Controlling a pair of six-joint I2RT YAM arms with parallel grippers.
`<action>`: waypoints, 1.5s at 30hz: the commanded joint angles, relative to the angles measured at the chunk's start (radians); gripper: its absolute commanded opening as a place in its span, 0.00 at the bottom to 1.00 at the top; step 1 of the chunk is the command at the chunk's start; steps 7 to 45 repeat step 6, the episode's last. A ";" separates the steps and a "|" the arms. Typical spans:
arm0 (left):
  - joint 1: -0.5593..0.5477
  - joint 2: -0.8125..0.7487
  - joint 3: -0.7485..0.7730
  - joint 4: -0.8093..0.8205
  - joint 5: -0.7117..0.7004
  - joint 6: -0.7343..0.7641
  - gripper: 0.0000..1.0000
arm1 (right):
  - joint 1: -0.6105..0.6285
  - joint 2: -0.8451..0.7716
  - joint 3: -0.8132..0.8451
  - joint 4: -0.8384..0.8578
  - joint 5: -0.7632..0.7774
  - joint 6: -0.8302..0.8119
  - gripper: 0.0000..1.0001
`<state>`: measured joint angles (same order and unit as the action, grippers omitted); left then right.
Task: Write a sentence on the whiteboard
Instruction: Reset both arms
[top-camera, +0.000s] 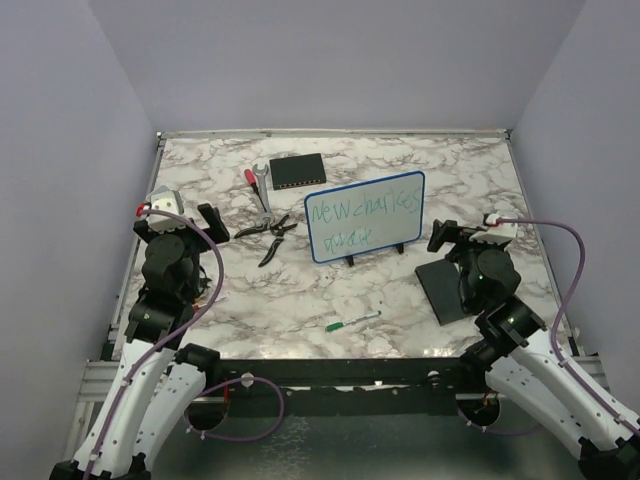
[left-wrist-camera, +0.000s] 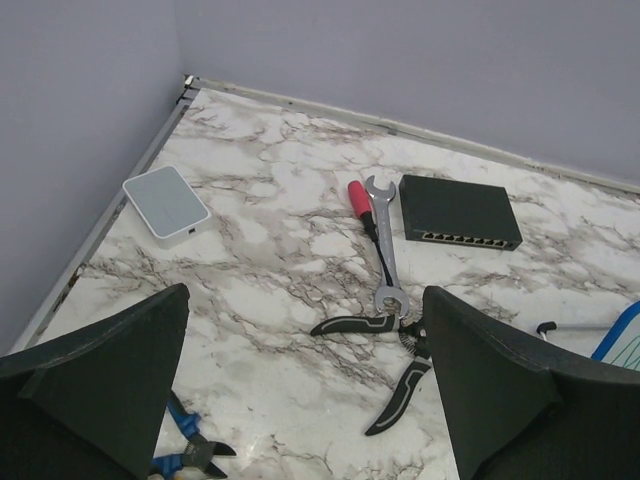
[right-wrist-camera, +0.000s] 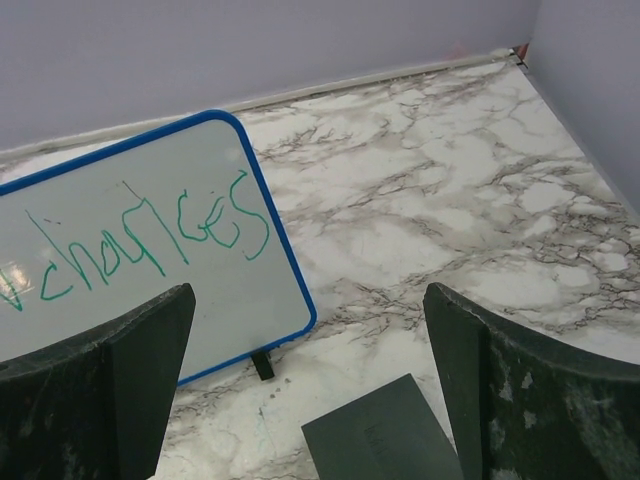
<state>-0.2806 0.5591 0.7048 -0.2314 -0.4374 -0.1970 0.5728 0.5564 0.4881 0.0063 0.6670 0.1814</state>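
The right gripper (top-camera: 445, 238) is spread wide with nothing between its fingers (right-wrist-camera: 500, 390). In the right wrist view the whiteboard (right-wrist-camera: 150, 250) stands ahead of them and off to the left, its lower edge partly hidden behind the left-hand finger; board and finger look apart, not touching. The flat black pad (right-wrist-camera: 385, 435) lies just ahead of the gap between the fingers, to the right of one of the board's black feet (right-wrist-camera: 262, 364).

The left gripper (top-camera: 212, 225) is parted too, and empty. From its fingers (left-wrist-camera: 100, 385) only a blue-rimmed corner of the board shows, past the right-hand finger at the frame's edge, with pliers (left-wrist-camera: 385, 350) and a wrench (left-wrist-camera: 385, 245) lying ahead of the gap.

From above, the board sits between the two grippers, nearer the right one. Its long axis runs across the table, the right end a little farther back, and its written face turns toward the arms. The sentence (top-camera: 360, 212) follows that axis in green — "new charges" on top, with a shorter line below that is too small to read.
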 joint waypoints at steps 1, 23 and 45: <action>0.008 -0.005 -0.013 0.003 -0.046 0.020 0.99 | -0.004 -0.014 0.002 0.032 0.034 -0.022 1.00; 0.007 -0.005 -0.016 0.003 -0.042 0.020 0.99 | -0.005 -0.027 0.005 0.032 0.033 -0.023 1.00; 0.007 -0.005 -0.016 0.003 -0.042 0.020 0.99 | -0.005 -0.027 0.005 0.032 0.033 -0.023 1.00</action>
